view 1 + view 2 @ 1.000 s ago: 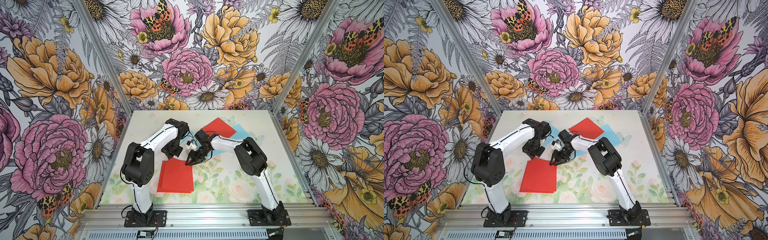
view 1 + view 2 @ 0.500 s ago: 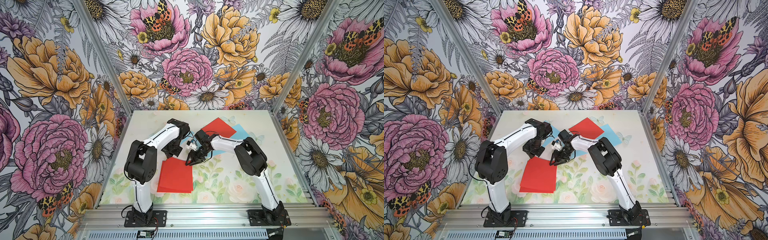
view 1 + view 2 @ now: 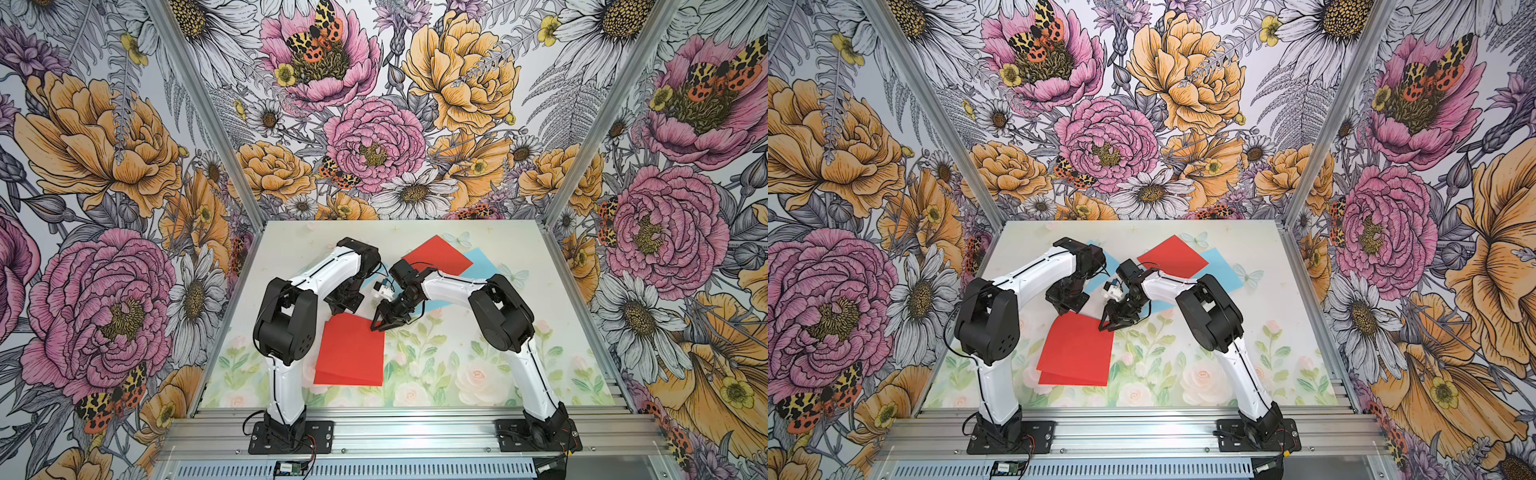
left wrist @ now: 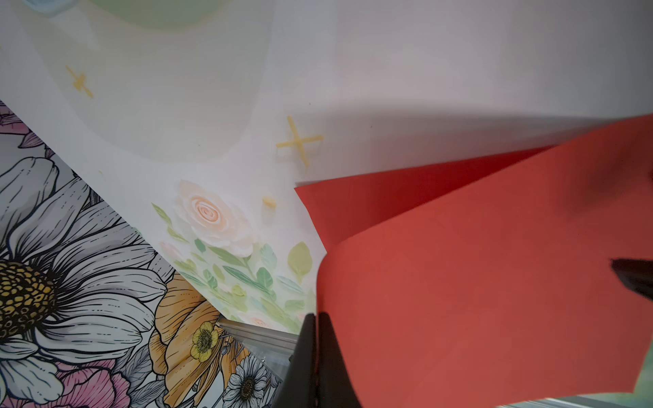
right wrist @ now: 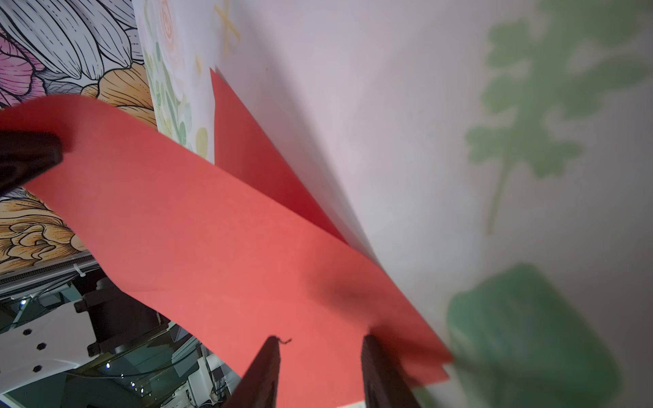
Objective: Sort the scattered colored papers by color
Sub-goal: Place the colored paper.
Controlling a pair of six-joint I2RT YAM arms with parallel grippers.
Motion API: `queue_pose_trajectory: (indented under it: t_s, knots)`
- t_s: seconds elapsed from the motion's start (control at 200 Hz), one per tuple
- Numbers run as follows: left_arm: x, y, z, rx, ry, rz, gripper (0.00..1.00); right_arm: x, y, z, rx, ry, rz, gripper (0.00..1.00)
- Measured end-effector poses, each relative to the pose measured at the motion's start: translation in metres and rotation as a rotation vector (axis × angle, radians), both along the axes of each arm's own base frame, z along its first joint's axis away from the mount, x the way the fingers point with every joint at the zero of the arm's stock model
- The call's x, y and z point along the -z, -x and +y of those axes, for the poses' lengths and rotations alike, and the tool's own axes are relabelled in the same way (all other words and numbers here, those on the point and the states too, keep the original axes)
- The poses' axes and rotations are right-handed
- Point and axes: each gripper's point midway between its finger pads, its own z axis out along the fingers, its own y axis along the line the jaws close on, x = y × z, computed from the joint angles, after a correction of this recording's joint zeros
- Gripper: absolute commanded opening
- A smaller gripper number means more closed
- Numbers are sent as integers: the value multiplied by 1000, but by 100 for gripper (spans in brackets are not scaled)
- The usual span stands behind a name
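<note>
Two red papers (image 3: 349,353) (image 3: 1075,353) lie stacked near the table's middle front. The upper one (image 4: 477,282) (image 5: 198,226) is lifted at its far edge, off the sheet beneath (image 4: 381,201). My left gripper (image 4: 314,318) (image 3: 345,303) is shut on that edge, its fingers pressed together. My right gripper (image 5: 319,344) (image 3: 377,327) is open at the sheet's far right corner, both fingers over the paper. Another red paper (image 3: 436,255) lies at the back on light blue papers (image 3: 484,261). More blue (image 3: 1102,257) shows behind my left arm.
The tabletop (image 3: 457,365) is printed with pale roses and butterflies. Floral walls (image 3: 124,208) close in the left, back and right. An aluminium rail (image 3: 395,424) with both arm bases runs along the front edge. My two wrists stand close together over the table's middle.
My left arm's elbow has swung a little to the right and the top red sheet has shifted slightly over the one below. The right gripper has stayed at the sheet's corner.
</note>
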Motion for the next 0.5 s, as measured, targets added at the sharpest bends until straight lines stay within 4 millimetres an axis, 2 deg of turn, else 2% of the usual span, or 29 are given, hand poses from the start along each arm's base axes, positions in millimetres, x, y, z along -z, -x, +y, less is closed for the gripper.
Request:
queue_pose_trajectory:
  t_s: [0.05, 0.1, 0.185, 0.355, 0.5]
  knots:
    - [2, 0, 0, 2, -4, 6, 0, 0, 0, 0, -1, -2, 2, 41]
    - [4, 0, 0, 3, -8, 13, 18, 0, 0, 0, -1, -3, 3, 41]
    - [7, 0, 0, 0, -20, 14, 31, 0, 1, 0, -2, -3, 4, 41]
    - [3, -6, 7, 5, -78, -3, 37, 0, 1, 0, -2, -5, 5, 41]
    - [-18, -23, 14, 9, -145, -87, 40, 0, 0, 0, -1, -5, 6, 41]
